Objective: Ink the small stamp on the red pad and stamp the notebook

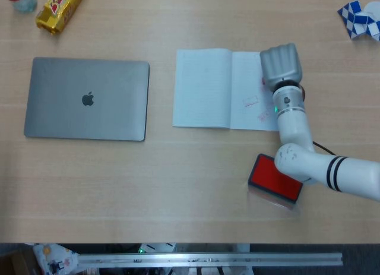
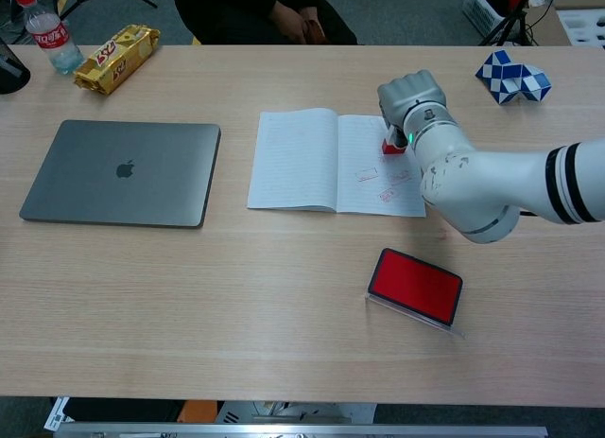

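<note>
Wood table (image 2: 236, 287). Nearest me, red pad (image 2: 416, 286) lies open, short of my right hand (image 2: 408, 96). Hand's fingers are curled around small stamp (image 2: 392, 148), base on notebook (image 2: 312, 159) right page. Laptop (image 2: 121, 171) lies far left.

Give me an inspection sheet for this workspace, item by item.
Surface: light wooden table.
Job's things: open white notebook with red prints on its right page; small red stamp on that page; open red ink pad nearer the robot.
Clutter: closed grey laptop, yellow snack pack, plastic bottle, blue-white twist puzzle.
Hands: right hand holds the stamp; left not in view.
Cables: dark cable beside right arm.
Surroundings: seated person behind table.
</note>
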{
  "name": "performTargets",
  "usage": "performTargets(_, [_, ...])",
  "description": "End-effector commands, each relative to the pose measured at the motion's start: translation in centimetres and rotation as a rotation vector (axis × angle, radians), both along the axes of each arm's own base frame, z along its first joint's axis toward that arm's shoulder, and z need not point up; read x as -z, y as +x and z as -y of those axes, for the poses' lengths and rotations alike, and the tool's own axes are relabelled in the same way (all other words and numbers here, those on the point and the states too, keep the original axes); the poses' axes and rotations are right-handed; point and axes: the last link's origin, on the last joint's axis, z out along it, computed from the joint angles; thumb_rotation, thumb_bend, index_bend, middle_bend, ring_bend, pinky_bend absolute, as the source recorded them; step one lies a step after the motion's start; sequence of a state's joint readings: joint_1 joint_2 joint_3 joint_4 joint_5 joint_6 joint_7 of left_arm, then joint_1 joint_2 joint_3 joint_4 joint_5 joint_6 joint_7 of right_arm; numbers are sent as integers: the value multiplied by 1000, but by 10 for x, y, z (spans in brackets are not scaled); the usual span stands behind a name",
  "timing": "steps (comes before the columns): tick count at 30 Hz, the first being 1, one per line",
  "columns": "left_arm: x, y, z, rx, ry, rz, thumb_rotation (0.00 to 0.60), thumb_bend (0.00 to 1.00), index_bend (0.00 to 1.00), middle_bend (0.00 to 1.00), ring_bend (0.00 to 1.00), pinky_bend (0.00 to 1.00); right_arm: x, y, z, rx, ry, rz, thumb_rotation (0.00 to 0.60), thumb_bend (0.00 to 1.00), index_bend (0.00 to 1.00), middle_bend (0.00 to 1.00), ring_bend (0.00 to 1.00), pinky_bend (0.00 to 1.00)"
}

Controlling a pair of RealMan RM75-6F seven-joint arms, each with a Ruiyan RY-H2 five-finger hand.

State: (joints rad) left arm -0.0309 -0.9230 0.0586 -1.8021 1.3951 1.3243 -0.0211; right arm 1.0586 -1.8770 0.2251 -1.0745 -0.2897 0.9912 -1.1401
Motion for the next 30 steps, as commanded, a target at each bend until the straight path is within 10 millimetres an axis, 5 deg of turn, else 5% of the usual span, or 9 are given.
performTargets(1, [0, 0, 0, 0, 0, 0, 600, 268, 34, 29, 27, 44, 1, -1, -1, 3, 0, 4, 600, 357, 664, 1000, 1000, 1000])
performTargets(30, [0, -1, 0, -3, 0, -4, 600, 269, 34, 29, 27, 44, 9, -8, -4, 29, 10, 27, 600, 357, 674, 1000, 1000, 1000])
